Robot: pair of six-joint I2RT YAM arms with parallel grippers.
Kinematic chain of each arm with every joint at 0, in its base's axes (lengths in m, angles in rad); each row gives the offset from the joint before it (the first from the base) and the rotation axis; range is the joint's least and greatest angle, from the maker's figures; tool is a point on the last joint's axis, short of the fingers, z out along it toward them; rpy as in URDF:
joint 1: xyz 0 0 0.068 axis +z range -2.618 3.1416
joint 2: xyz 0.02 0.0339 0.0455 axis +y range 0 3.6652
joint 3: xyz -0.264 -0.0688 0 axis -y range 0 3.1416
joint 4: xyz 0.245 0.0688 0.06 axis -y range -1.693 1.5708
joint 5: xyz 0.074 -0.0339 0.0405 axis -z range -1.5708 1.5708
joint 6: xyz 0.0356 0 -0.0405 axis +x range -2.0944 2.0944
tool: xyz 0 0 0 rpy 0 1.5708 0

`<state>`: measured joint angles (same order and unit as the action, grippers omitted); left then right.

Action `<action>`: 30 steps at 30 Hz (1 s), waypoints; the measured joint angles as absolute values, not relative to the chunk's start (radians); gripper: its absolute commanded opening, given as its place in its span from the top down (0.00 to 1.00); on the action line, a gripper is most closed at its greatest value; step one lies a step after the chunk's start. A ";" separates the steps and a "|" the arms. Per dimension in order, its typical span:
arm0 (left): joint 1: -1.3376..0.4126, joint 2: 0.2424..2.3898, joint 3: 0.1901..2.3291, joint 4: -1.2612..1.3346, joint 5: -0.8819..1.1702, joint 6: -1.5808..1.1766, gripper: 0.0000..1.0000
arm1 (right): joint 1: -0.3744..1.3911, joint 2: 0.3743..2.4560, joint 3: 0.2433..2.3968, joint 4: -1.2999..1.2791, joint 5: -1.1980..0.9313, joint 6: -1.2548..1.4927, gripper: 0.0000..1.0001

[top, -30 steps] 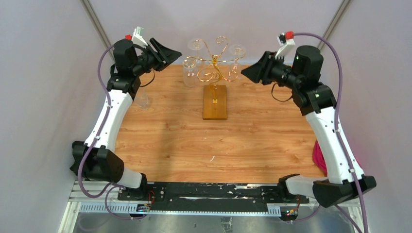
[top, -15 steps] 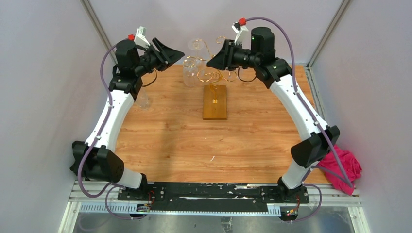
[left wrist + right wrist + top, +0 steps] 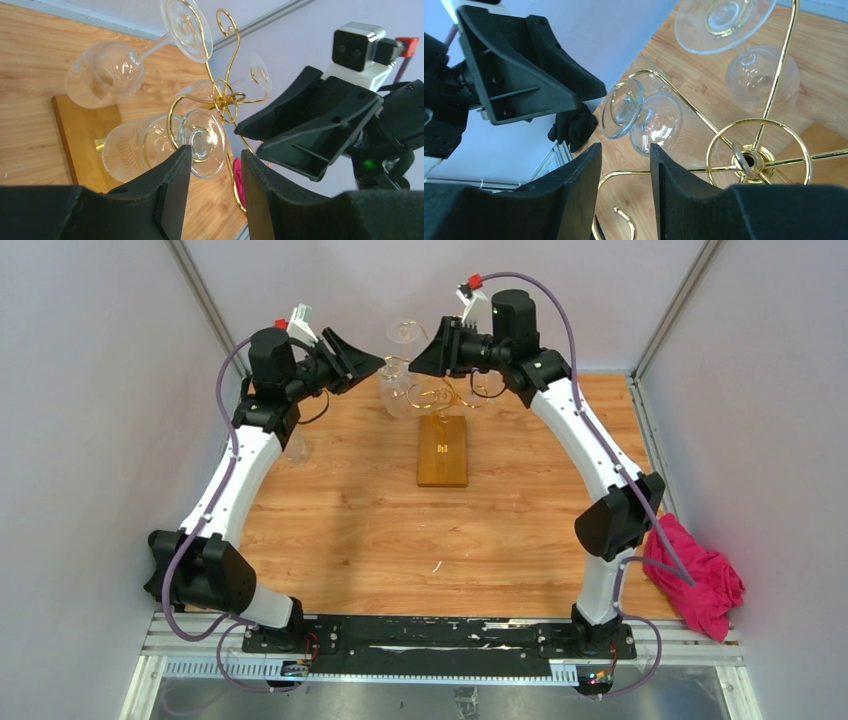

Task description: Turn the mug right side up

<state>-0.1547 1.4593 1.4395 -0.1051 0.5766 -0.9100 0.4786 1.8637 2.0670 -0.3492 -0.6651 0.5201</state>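
Observation:
No mug shows plainly in any view. A clear glass vessel (image 3: 293, 448) stands on the table at the far left, partly hidden by my left arm; I cannot tell what it is. My left gripper (image 3: 374, 360) is open and empty, held high at the left of the gold wire rack (image 3: 445, 390). In the left wrist view (image 3: 215, 192) a hanging wine glass's foot (image 3: 205, 142) lies just past the fingertips. My right gripper (image 3: 416, 364) is open and empty, facing the left one over the rack. In the right wrist view (image 3: 624, 185) it is above a gold arm.
The rack stands on a wooden base (image 3: 443, 450) at the back middle, with wine glasses (image 3: 403, 332) (image 3: 105, 72) (image 3: 761, 75) hanging upside down. A pink cloth (image 3: 700, 575) lies off the table's right edge. A black object (image 3: 574, 127) lies beyond the table edge.
My right arm has swung from the right side of the table left to the rack, ending close to the left gripper. My left gripper has edged right toward the rack.

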 measured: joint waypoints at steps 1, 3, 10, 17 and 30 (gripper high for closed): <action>-0.155 1.459 1.436 -0.104 0.577 -0.910 0.56 | 0.480 1.878 2.074 -0.348 -0.667 0.524 0.55; -0.155 1.459 1.430 -0.101 0.577 -0.909 0.58 | 0.482 1.902 2.085 -0.351 -0.670 0.532 0.55; -0.155 1.459 1.415 -0.075 0.582 -0.913 0.60 | 0.490 1.958 2.119 -0.353 -0.682 0.550 0.57; -0.158 1.459 1.413 -0.066 0.585 -0.913 0.63 | 0.491 1.959 2.124 -0.337 -0.685 0.569 0.57; -0.160 1.459 1.403 -0.053 0.596 -0.914 0.66 | 0.491 2.016 2.185 -0.308 -0.722 0.632 0.60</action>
<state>-0.1596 1.4593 1.4029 -0.0528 0.5961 -0.9138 0.4911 2.0155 2.1853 -0.3080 -0.7223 0.6315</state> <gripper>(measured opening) 0.347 0.405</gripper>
